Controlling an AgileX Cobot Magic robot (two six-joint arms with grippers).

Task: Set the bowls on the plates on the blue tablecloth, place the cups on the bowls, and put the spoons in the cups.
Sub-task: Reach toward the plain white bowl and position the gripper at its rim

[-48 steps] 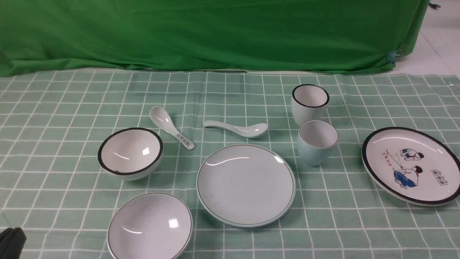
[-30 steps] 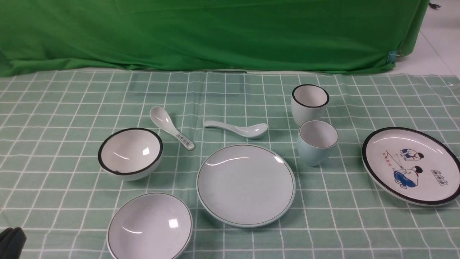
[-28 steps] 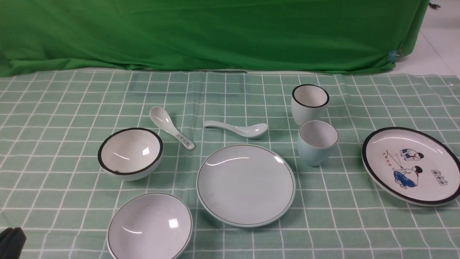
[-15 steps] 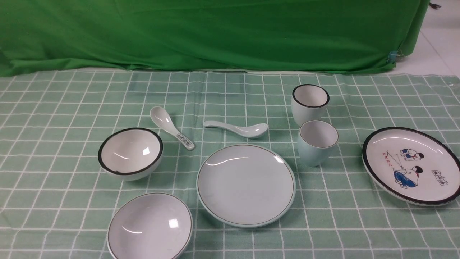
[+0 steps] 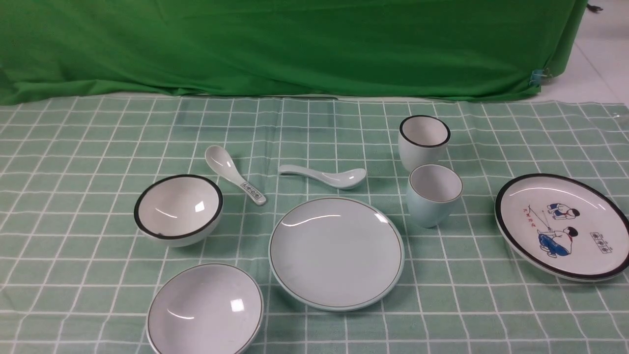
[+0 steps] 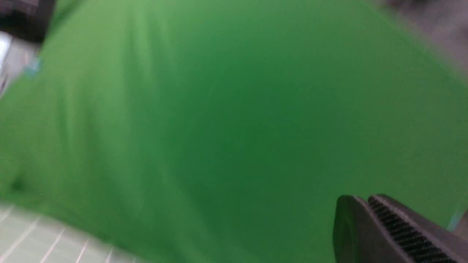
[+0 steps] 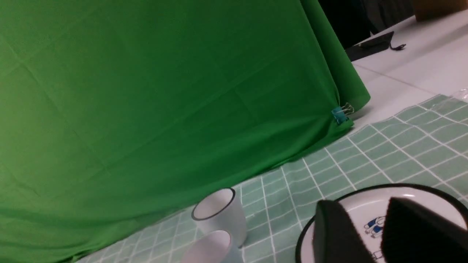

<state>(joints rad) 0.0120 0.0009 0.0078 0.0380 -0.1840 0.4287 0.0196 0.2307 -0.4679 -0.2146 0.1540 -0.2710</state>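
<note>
Bowls (image 5: 178, 209) are left off the plates (image 5: 336, 253): the left gripper (image 6: 360, 201), fingers pressed together, has been withdrawn from the near-left corner; the right gripper (image 7: 369, 210) is held parted, empty.

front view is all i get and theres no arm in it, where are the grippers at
observer: The right wrist view shows the right gripper with its jaws apart and nothing between them.
operator: whats it facing
observer: The cartoon plate lies right past its fingers in that view.
operator: and the left one
observer: The left wrist view shows the left gripper shut and empty, facing the green backdrop, with no dishes in sight.
</note>
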